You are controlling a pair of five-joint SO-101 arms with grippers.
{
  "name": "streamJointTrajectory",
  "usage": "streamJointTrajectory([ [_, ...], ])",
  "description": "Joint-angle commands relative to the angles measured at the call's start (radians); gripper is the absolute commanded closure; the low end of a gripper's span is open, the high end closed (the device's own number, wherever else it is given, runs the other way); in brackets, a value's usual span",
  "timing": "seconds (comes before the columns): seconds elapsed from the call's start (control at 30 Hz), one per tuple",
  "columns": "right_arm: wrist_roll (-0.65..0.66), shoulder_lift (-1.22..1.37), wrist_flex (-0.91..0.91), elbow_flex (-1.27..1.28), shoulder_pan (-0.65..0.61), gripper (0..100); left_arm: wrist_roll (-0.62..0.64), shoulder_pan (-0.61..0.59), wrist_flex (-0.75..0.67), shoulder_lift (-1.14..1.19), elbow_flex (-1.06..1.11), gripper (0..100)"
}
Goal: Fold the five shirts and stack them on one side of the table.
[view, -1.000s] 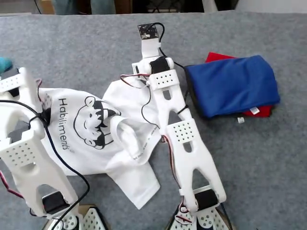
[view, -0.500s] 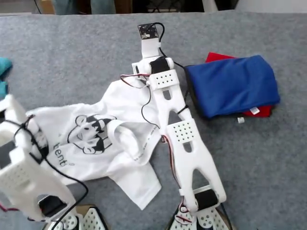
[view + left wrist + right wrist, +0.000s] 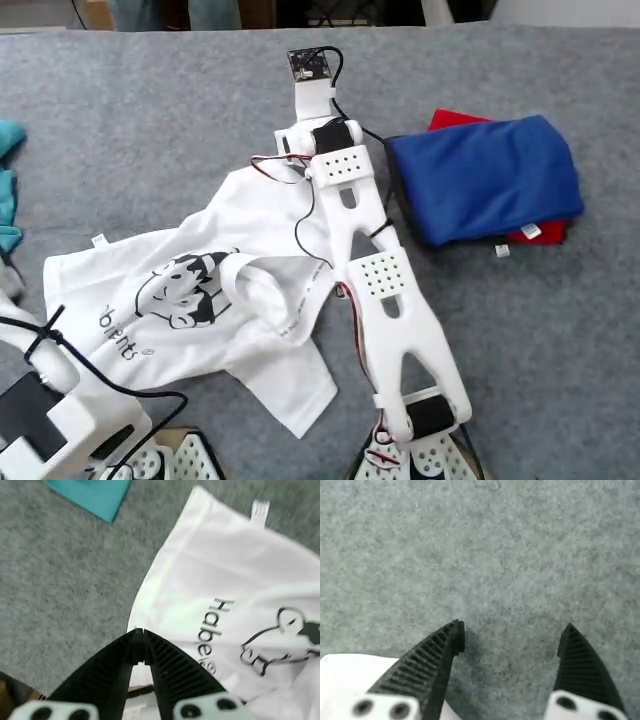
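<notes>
While the white shirt [image 3: 262,215] lies flat left of centre, long axis running 9 to 3 o'clock with hem at 9, the left gripper [image 3: 140,632], jaws pressed together, sits nearest that hem, the right gripper [image 3: 513,629] part open beyond the 12 o'clock sleeve.

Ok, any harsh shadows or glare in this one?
High view: even light, white shirt bright, print not washed out, soft shadow beside the right arm. Left wrist view: no glare on the shirt. Right wrist view: faint shadow under the right gripper on the grey table.
</notes>
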Motion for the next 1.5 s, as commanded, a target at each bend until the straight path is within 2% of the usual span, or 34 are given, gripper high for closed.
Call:
streamJointTrajectory([
  [0.0, -0.006, -0.012, -0.017, -0.056, 0.029, 69.4, 0.204, 0.084, 0.009, 0.035, -0.225, 96],
  [0.17, -0.006, -0.01, -0.017, -0.056, 0.049, 69.4, 0.419, 0.266, -0.074, 0.338, -0.361, 91],
  [0.27, -0.006, -0.007, -0.017, -0.056, 0.051, 69.4, 0.451, 0.34, -0.132, 0.54, -0.464, 91],
  [0.43, -0.003, -0.004, -0.017, -0.053, 0.049, 69.4, 0.462, 0.329, -0.081, 0.815, -0.613, 91],
  [0.53, -0.002, -0.004, -0.017, -0.053, 0.046, 69.4, 0.54, 0.283, -0.012, 0.911, -0.651, 91],
  [0.9, -0.003, -0.002, -0.017, -0.051, 0.044, 69.4, 0.571, 0.209, 0.003, 0.953, -0.585, 88],
  [1.27, 0.0, 0.012, -0.017, -0.056, 0.044, 69.4, 0.635, 0.213, -0.325, 0.953, -0.536, 87],
  [1.4, 0.0, 0.012, -0.017, -0.056, 0.044, 69.4, 0.68, 0.228, -0.368, 0.95, -0.549, 87],
  [1.47, 0.0, 0.012, -0.017, -0.056, 0.044, 69.4, 0.678, 0.236, -0.331, 0.956, -0.591, 87],
])
